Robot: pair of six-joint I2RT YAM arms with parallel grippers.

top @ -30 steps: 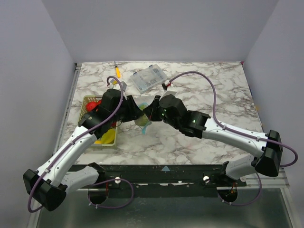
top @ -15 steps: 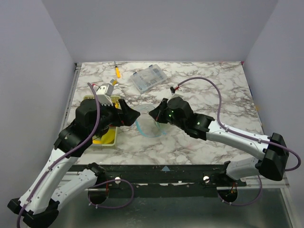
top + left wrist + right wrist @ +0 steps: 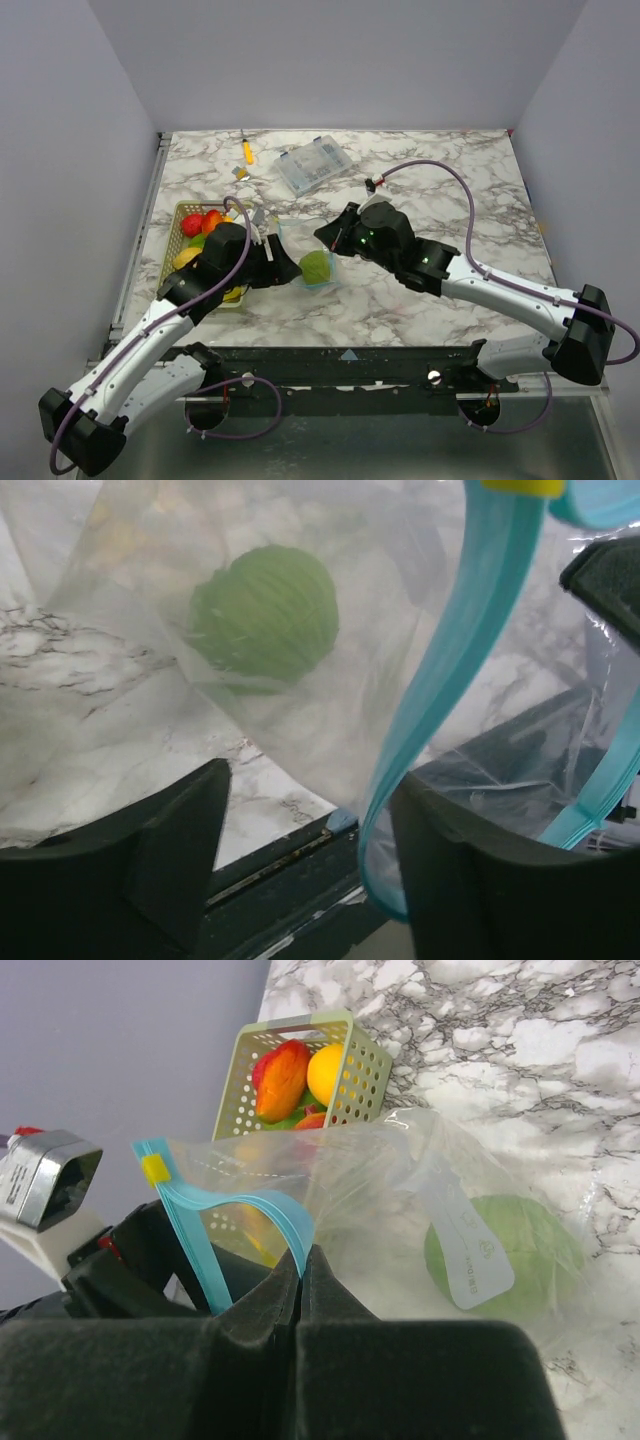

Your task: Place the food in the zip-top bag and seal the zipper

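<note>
The clear zip-top bag (image 3: 298, 240) lies mid-table with its mouth held up. A round green food (image 3: 317, 268) rests inside it, also plain in the left wrist view (image 3: 265, 610) and the right wrist view (image 3: 510, 1250). My right gripper (image 3: 303, 1252) is shut on the light blue zipper (image 3: 190, 1230) at the bag's edge. My left gripper (image 3: 310, 830) is open at the mouth; the zipper (image 3: 460, 660) loops down between its fingers, close to the right finger (image 3: 470, 860). More food, red (image 3: 190, 225), orange (image 3: 212, 220) and yellow (image 3: 185, 258), sits in the basket (image 3: 178, 212).
The green-yellow basket stands left of the bag, under my left arm. A rigid clear compartment box (image 3: 313, 167) and an orange-handled tool (image 3: 248, 151) lie at the back. The table's front edge runs just behind my left fingers.
The green food now lies in the bag. My left gripper has opened and the left arm has dropped back low beside the bag's mouth. The right gripper kept its pinch on the zipper.
</note>
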